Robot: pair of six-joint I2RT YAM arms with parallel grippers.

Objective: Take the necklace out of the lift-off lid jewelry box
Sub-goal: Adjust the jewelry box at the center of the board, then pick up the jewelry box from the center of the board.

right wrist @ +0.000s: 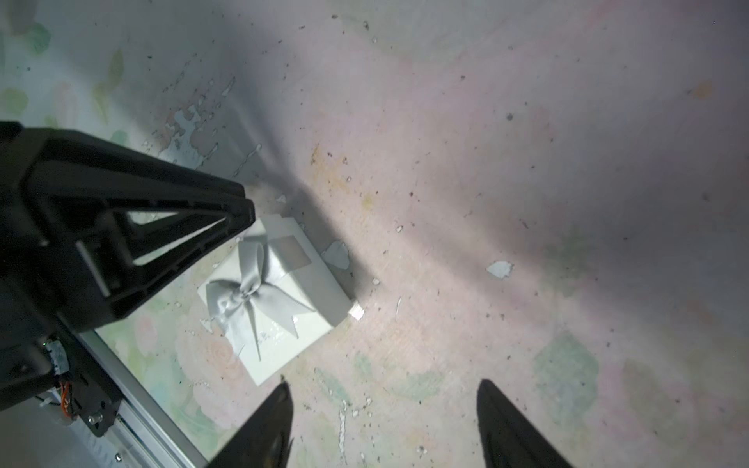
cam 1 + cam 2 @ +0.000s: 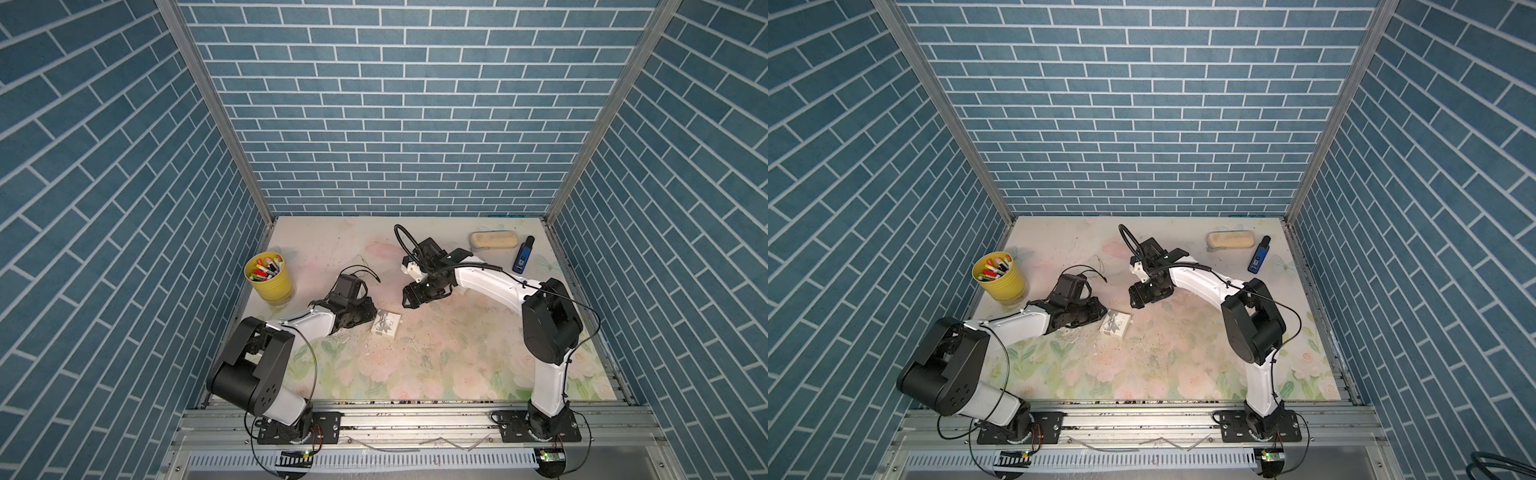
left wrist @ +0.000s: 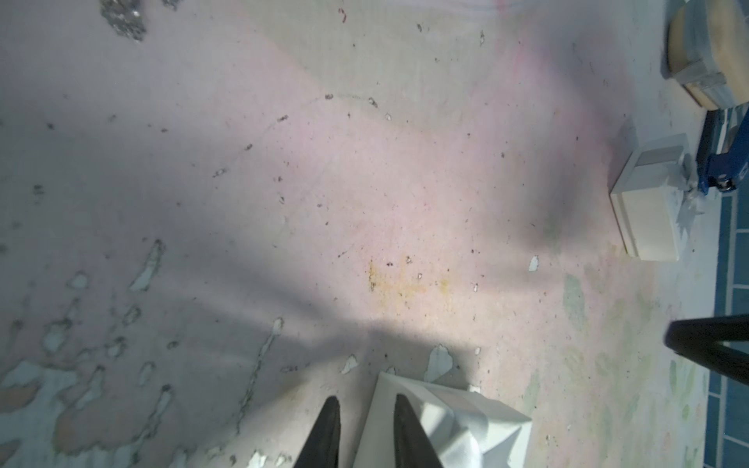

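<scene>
below mid-frame in a top view, the jewelry box is straddled at its edge by the left hand; grip cannot be told. the right hand is held released, empty.

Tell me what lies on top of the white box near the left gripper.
A grey ribbon bow lies on the box. Its lid is on, so the inside and any necklace are hidden.

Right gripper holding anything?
No, in the right wrist view the right gripper is open, with only bare table between its jaws.
</scene>
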